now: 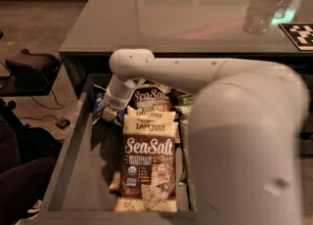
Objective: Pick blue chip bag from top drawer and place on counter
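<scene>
break room: snack drawer (93,170), claw (108,114) inside

The counter (171,13) is showing a smooth, glossy grey top that is mirroring light and a dark cup standing on it. The drawer (80,170) is looking matt and flat, dark grey, with no shine on its floor. The arm (195,72) is wearing a smooth off-white plastic shell (only a soft sheen on it). The gripper (108,113), down in the drawer's back left corner, is holding the blue bag (99,105), whose crinkly film is catching light. The Sea Salt bags (146,165) are looking like creased, half-matt printed film. The floor (44,28) alongside is looking like rough carpet.
</scene>
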Robot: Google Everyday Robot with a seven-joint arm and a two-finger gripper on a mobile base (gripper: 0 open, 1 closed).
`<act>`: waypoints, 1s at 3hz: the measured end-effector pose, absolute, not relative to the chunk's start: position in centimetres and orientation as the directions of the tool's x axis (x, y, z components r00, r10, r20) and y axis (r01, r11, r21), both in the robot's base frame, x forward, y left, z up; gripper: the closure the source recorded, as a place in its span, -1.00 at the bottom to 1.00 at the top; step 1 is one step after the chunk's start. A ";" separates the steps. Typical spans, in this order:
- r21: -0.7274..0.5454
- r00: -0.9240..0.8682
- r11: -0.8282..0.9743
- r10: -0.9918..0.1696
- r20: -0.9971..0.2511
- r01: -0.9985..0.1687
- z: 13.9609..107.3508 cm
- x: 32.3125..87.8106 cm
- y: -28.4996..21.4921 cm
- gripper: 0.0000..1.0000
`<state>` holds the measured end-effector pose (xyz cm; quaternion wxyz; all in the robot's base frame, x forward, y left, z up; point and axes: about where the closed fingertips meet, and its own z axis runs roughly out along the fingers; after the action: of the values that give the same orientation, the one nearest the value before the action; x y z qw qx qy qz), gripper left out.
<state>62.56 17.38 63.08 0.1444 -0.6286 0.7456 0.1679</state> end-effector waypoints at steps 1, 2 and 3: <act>-0.033 -0.041 0.076 -0.804 -0.593 -0.997 70.7 57.4 16.7 1.00; -0.059 0.024 0.027 -0.690 -0.723 -0.998 77.0 53.3 16.1 1.00; -0.120 0.048 0.075 -0.617 -0.785 -0.990 83.4 53.1 9.6 1.00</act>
<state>53.13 9.61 83.41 0.3591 -0.6286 0.6392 0.2596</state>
